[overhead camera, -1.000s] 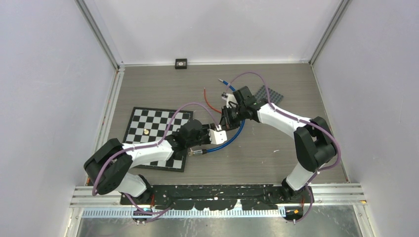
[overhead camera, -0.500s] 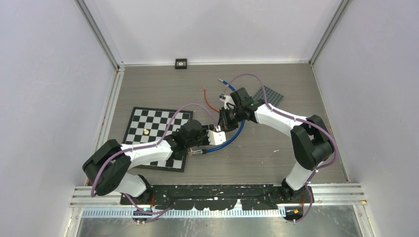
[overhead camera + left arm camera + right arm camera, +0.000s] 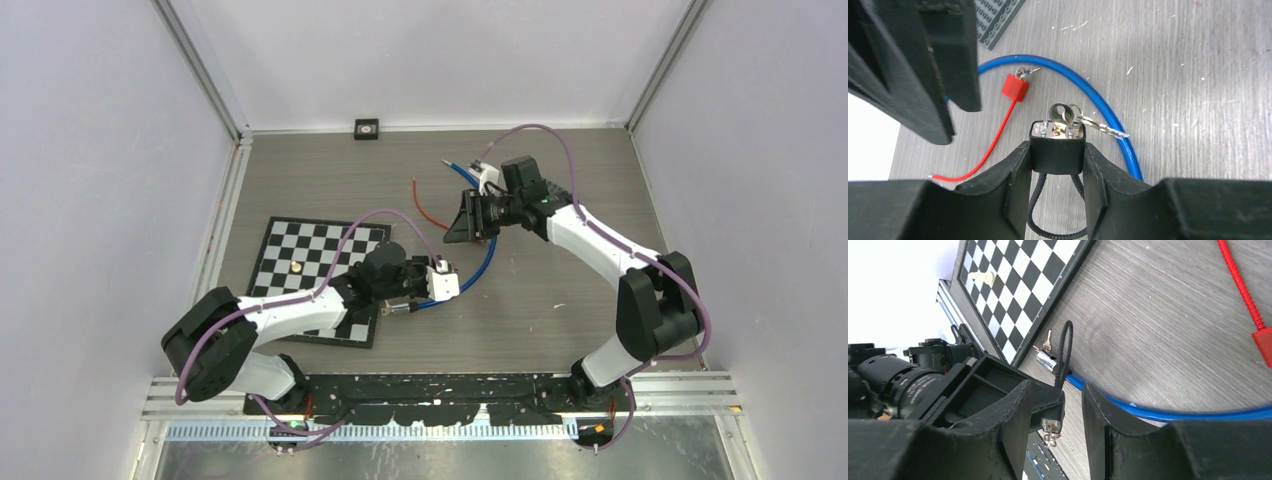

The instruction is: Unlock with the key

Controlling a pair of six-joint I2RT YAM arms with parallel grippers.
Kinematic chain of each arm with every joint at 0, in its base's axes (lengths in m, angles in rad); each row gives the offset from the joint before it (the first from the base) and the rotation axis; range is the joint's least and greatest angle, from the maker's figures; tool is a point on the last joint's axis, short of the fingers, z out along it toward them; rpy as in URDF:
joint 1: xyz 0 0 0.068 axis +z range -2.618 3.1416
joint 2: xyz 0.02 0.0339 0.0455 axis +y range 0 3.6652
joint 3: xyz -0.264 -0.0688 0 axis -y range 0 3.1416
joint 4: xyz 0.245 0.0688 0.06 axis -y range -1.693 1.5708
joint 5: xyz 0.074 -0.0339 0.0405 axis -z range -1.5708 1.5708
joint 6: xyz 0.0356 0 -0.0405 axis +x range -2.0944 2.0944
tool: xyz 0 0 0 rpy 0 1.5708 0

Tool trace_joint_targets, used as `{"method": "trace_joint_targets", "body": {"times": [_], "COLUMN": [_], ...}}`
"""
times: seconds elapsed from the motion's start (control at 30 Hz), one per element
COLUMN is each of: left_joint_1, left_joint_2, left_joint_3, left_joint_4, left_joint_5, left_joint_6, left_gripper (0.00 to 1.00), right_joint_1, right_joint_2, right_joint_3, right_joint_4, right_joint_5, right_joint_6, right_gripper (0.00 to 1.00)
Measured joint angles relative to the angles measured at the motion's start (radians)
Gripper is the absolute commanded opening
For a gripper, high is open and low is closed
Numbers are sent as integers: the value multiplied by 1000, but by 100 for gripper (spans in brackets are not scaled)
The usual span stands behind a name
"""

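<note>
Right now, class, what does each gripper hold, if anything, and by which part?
The left gripper clamps the padlock by the sides of its black body, key sitting in the lock. The right gripper stands open, holding nothing.

Left tool [image 3: 1056, 156] clamped on a black padlock [image 3: 1056, 140], keys on a ring [image 3: 1068, 114] at its keyhole end, blue cable [image 3: 1130, 155] curving behind, red wire [image 3: 998, 135] with red block [image 3: 1014, 87], grey studded plate [image 3: 998, 15], grey tabletop [image 3: 1198, 75]
</note>
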Motion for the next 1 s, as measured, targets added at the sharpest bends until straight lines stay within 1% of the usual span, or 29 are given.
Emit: {"method": "trace_joint_targets", "body": {"times": [0.13,0.37,0.57,0.6,0.87,0.93,1.0], "left_joint_1": [-2,-2,-2,-2,-2,-2,-2], "left_joint_2": [0,0,1,1,10,16,18], "left_joint_3": [0,2,8,8,32,37,37], "left_joint_4": [8,8,8,8,7,8,8], "left_joint_5": [24,19,16,15,-33,-42,-48], "left_joint_6": [0,-9,-30,-34,-39,-39,-40], "left_gripper": [0,0,0,0,0,0,0], "right_joint_1": [-10,-8,-8,-8,-8,-8,-8], "right_joint_2": [-47,-93,-113,-113,-106,-96,-87], "right_joint_3": [0,-23,-61,-65,-69,-70,-71], "right_joint_4": [-8,-74,-130,-134,-148,-147,-141], "right_joint_5": [-21,-42,-51,-54,-94,-107,-116], "right_joint_6": [-38,-124,-210,-217,-231,-227,-220], "right_gripper": [46,45,36,36,36,34,29]}}
